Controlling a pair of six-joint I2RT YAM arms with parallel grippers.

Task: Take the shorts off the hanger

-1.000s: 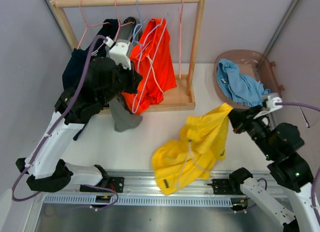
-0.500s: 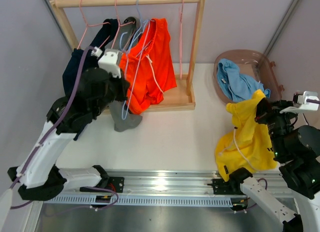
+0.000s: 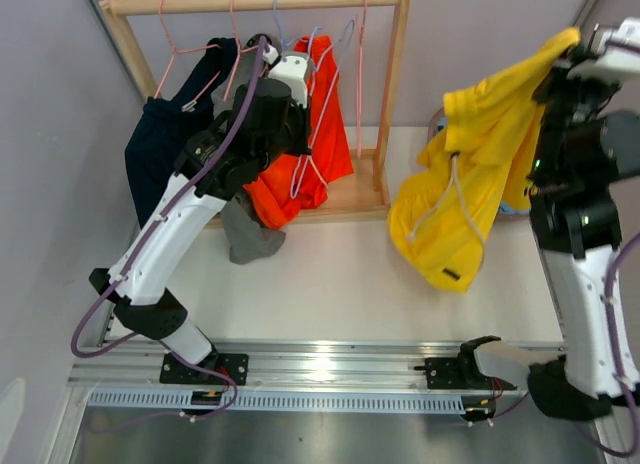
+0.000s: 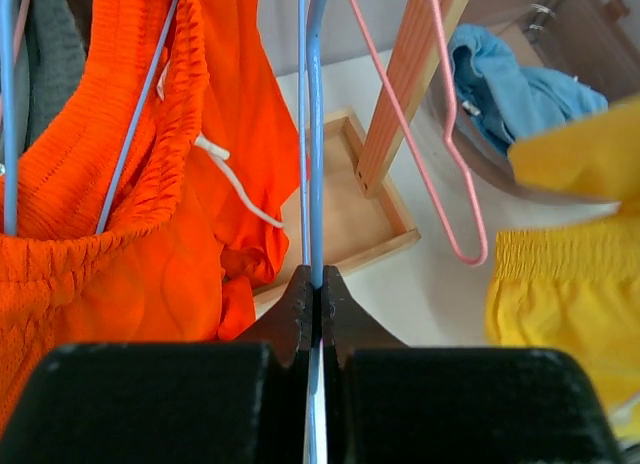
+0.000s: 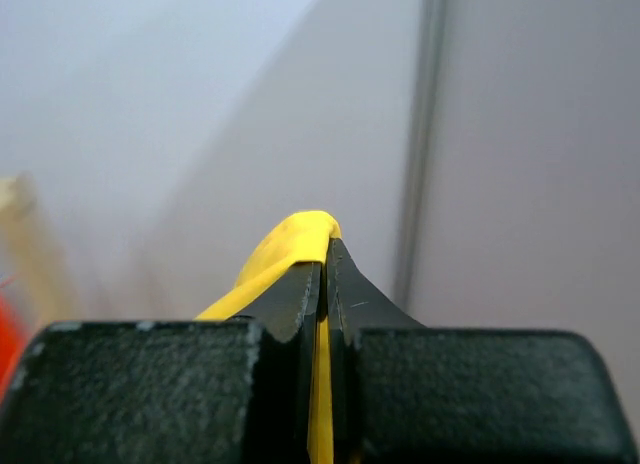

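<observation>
Yellow shorts (image 3: 450,194) swung up high, right gripper (image 5: 322,274) pinched on them; left gripper (image 4: 312,284) now clamps blue hanger (image 4: 314,134). Orange shorts (image 4: 150,184) likely next.

A wooden rack (image 3: 392,94) is seen at 12 o'clock on the white table (image 3: 330,274), with its flat base (image 4: 350,219) resting on the tabletop. A brown tub (image 4: 560,29) is placed at 2 o'clock, near the rack. A metal rail (image 3: 330,369) is mounted at 6 o'clock.
</observation>
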